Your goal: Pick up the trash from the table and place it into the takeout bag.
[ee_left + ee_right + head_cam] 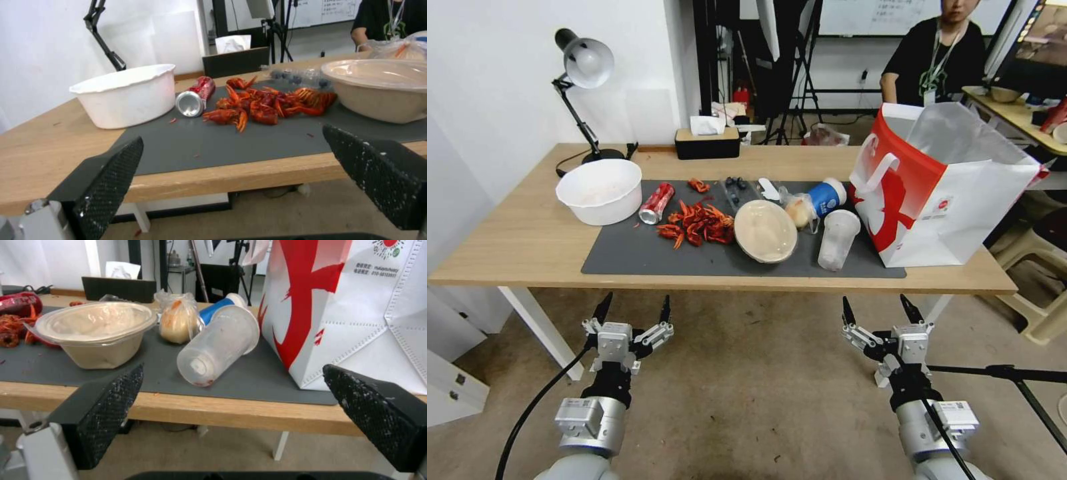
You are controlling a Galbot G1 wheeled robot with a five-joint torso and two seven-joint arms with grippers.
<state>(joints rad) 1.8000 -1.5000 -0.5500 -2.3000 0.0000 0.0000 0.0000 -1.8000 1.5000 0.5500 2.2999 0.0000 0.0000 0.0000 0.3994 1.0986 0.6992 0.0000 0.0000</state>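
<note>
Clear plastic cup (838,239) lies tipped, base toward the table (514,247) edge; left tool (632,312) and right tool (878,311) both spread wide.

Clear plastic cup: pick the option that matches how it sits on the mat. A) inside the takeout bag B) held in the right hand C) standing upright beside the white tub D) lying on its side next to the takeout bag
D: the clear plastic cup lies tipped over on the grey mat, just beside the takeout bag.
</note>
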